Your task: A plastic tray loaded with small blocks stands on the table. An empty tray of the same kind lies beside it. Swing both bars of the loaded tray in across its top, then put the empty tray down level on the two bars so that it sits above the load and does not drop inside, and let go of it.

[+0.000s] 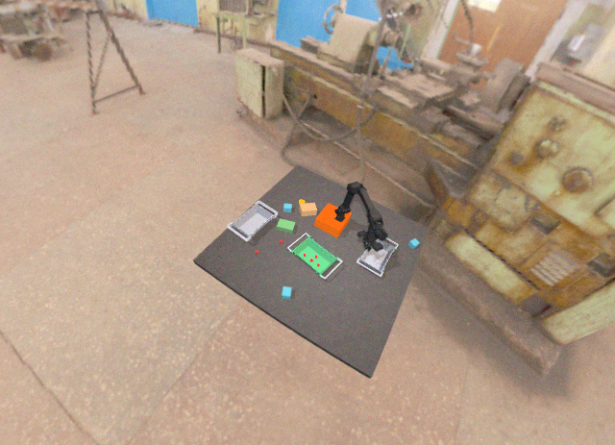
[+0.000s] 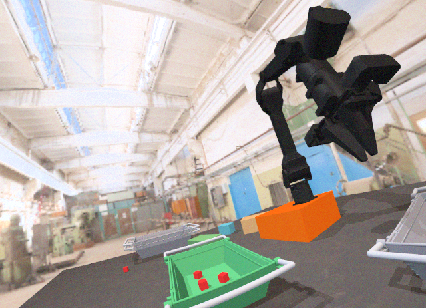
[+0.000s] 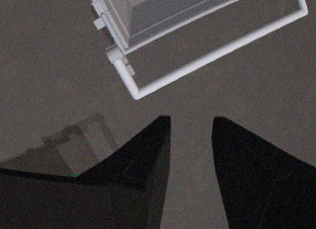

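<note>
The loaded green tray (image 1: 301, 248) (image 2: 178, 269) stands mid-table with small red blocks (image 1: 312, 259) (image 2: 203, 284) inside. Its two white wire bars (image 1: 332, 271) (image 2: 247, 285) are swung out over its ends. An empty grey tray (image 1: 376, 262) (image 2: 409, 233) (image 3: 197, 0) lies to its right, with its own bars out. My gripper (image 1: 375, 244) (image 2: 363, 156) (image 3: 191, 126) hangs above the table just off that grey tray's end bar. Its fingers stand close together, with only bare table showing between them.
A second grey tray (image 1: 251, 223) (image 2: 158, 243) lies at the far left. The arm stands on an orange block (image 1: 333, 222) (image 2: 299, 219). A tan block (image 1: 307, 209), a green block (image 1: 285, 225), cyan cubes (image 1: 286, 292) (image 1: 413, 242) and loose red cubes (image 1: 256, 252) are scattered about.
</note>
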Motion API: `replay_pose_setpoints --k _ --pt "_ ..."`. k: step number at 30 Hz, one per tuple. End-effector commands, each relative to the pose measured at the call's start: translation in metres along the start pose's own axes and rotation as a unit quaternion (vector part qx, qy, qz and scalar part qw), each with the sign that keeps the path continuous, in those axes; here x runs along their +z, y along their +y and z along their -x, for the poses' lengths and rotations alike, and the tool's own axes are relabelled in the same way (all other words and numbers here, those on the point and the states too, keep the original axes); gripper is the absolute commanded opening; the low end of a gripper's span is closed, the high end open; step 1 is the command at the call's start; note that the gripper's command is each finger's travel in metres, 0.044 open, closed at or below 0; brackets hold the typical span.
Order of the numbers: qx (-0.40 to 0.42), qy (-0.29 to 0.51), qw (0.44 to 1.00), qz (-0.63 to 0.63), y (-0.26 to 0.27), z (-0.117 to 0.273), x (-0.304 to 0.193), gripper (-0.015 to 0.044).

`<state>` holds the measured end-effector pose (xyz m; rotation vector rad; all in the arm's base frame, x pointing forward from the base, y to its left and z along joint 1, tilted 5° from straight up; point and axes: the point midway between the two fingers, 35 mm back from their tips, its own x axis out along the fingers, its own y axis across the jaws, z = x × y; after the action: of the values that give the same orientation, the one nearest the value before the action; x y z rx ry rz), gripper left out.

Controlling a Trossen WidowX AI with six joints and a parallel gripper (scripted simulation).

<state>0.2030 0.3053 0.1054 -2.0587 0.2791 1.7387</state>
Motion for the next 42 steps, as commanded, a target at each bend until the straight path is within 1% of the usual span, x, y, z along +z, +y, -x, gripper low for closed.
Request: replay_pose_setpoints --k 1,6,10,12,14,24,35,39,42 --pt "0.031 0.001 0.999 0.033 -0.006 -0.019 -0.048 0.0082" --pt "0.073 -0.011 0.993 0.089 0.002 -0.049 -0.124 0.0082" --pt "0.099 -0.030 0.987 0.122 0.022 -0.071 -0.179 0.0082" --pt "0.108 -0.042 0.983 0.141 0.034 -0.081 -0.203 0.0082" --pt "0.112 -0.050 0.980 0.155 0.042 -0.088 -0.217 0.0082" --pt "0.113 -0.051 0.980 0.157 0.044 -0.094 -0.218 0.0082" --pt "0.113 -0.051 0.980 0.157 0.057 -0.146 -0.215 0.0082" --pt "0.113 -0.051 0.980 0.157 0.057 -0.147 -0.215 0.0082" --pt "0.113 -0.051 0.980 0.157 0.059 -0.140 -0.216 0.0082"
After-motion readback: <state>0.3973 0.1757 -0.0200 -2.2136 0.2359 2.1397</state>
